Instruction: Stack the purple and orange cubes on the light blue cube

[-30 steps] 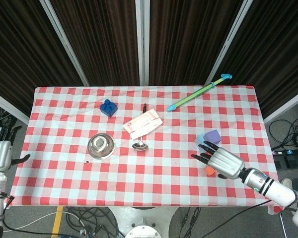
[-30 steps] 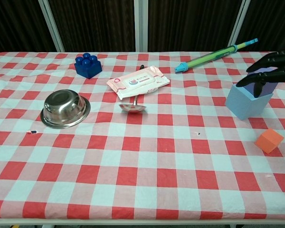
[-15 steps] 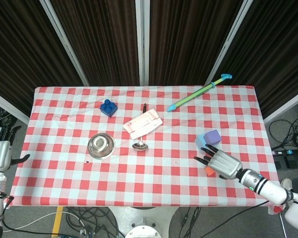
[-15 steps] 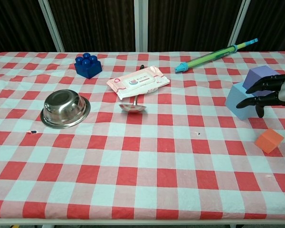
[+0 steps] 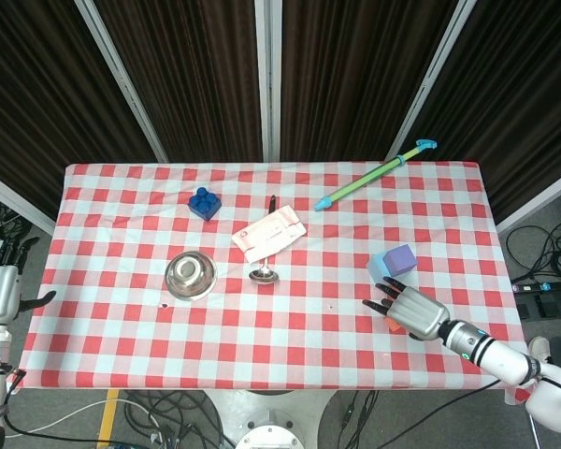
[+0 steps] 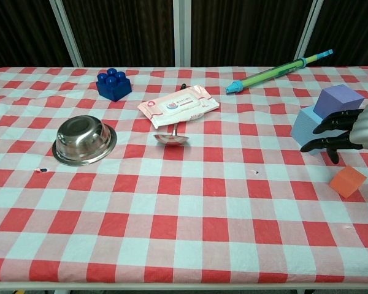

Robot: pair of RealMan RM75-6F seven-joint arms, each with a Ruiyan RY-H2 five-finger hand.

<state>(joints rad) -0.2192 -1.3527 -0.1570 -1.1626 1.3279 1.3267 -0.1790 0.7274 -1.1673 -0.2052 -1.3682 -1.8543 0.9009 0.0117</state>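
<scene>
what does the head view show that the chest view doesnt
Only the head view shows the left hand, open beside the table's left edge, plus the right forearm and the cables on the floor. Only the chest view shows the orange cube whole; from the head view the right hand covers most of it. Both show the purple cube sitting on the light blue cube, the steel bowl and the wet wipes pack.

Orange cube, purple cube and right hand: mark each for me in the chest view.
orange cube (image 6: 348, 181), chest view, on its top face.
purple cube (image 6: 337, 98), chest view, on its top face, sitting on the light blue cube (image 6: 303, 125).
right hand (image 6: 356, 130), chest view, middle of the hand.
</scene>
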